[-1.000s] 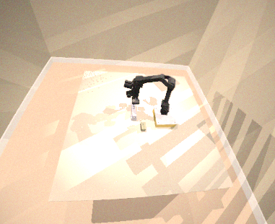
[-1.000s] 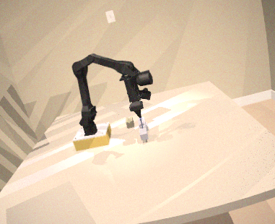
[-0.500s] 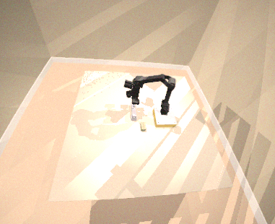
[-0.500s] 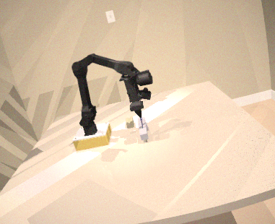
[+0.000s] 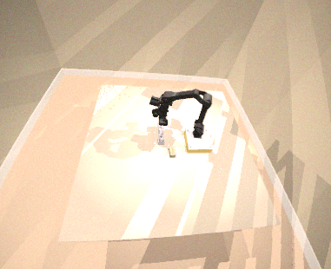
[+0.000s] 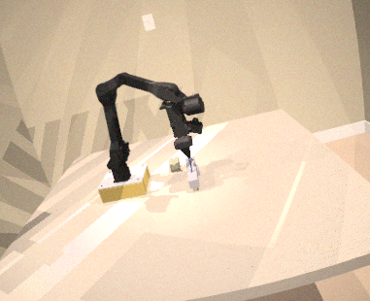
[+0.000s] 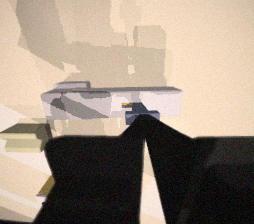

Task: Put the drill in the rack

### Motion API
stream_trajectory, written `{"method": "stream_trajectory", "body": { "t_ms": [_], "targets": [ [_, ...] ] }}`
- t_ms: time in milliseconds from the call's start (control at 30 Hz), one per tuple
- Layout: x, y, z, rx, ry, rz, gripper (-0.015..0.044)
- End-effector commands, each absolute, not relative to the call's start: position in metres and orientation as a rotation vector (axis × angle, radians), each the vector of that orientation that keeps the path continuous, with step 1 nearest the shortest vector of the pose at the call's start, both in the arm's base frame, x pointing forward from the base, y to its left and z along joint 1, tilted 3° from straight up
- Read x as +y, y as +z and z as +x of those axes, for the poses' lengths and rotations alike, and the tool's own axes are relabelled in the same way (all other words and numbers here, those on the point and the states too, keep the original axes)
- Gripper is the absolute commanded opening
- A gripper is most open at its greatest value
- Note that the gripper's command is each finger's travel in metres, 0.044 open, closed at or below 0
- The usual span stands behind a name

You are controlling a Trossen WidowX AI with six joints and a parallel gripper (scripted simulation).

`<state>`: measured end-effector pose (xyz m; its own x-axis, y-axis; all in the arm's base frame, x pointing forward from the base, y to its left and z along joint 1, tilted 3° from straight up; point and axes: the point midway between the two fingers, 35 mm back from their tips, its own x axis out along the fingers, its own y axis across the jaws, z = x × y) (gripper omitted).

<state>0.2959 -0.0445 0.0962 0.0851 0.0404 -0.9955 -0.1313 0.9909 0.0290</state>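
A long pale lavender block (image 5: 161, 137) (image 6: 193, 177) (image 7: 163, 102) lies on the table under the arm. A small dark blue part (image 7: 132, 119), which looks like the key, is at its near side in the wrist view. A tiny yellow piece (image 7: 126, 105) shows beside it; whether it is the drill I cannot tell. My gripper (image 5: 162, 124) (image 6: 189, 157) (image 7: 143, 119) is shut and empty. Its tips are at the dark blue part and hide some of it; whether they touch it is unclear. The small olive notched block (image 5: 172, 152) (image 6: 176, 165) (image 7: 24, 137), seemingly the rack, stands nearby.
The arm's base stands on a yellow-sided box with a white top (image 5: 198, 147) (image 6: 124, 190), near the olive block. A yellow corner of that box (image 7: 46, 187) shows at the lower left of the wrist view. Patchy shadows and bright streaks cross the table (image 5: 115, 198) (image 6: 255, 212).
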Motion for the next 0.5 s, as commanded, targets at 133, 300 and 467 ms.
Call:
{"method": "stream_trajectory", "body": {
  "t_ms": [133, 300, 467],
  "targets": [
    [-0.0444, 0.0809, 0.2897, 1.516, 0.136, -0.074, 0.0],
    [-0.0443, 0.079, 0.2896, 1.516, 0.136, -0.074, 0.0],
    [-0.0441, 0.0769, 0.2894, 1.516, 0.136, -0.074, 0.0]
  ]
}}
